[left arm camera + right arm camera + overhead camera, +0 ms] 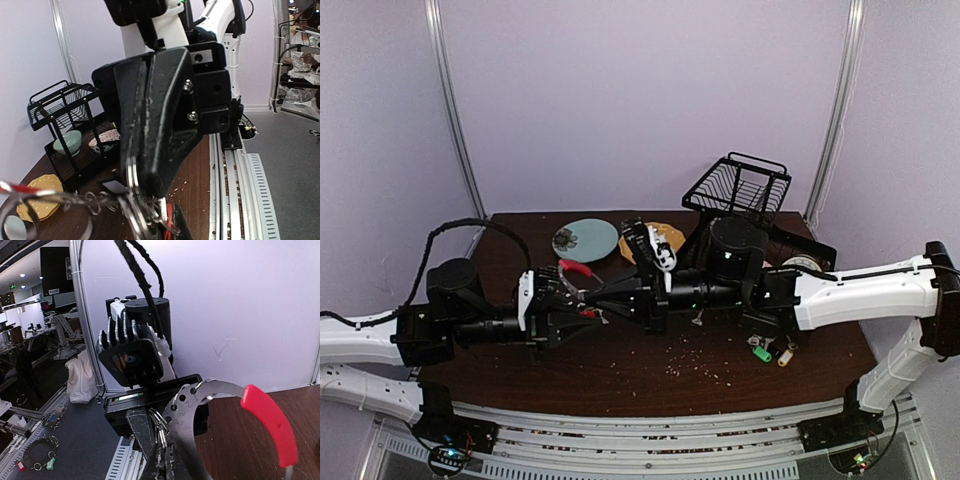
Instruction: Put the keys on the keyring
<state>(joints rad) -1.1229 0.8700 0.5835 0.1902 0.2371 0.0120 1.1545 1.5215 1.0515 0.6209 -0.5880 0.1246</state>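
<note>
The keyring (220, 395) is a flat silvery arc with punched holes and a red sleeve (267, 422). It hangs between both grippers above the table's middle, and the sleeve also shows in the top view (575, 268). My right gripper (610, 297) is shut on small silver split rings (161, 426) next to the arc; the left wrist view shows its closed fingers (150, 115) pinching a ring (132, 175). My left gripper (563, 295) meets it head-on. Its tips (172, 225) barely show, closed on silver metal and a red strip at the keyring's end. Loose keys are visible on the table.
A bunch of keys with green, yellow and red tags (772, 352) lies under the right arm. A teal plate (585, 240), a yellow plate (665, 236) and a black wire dish rack (735, 185) stand at the back. Crumbs are scattered near the front.
</note>
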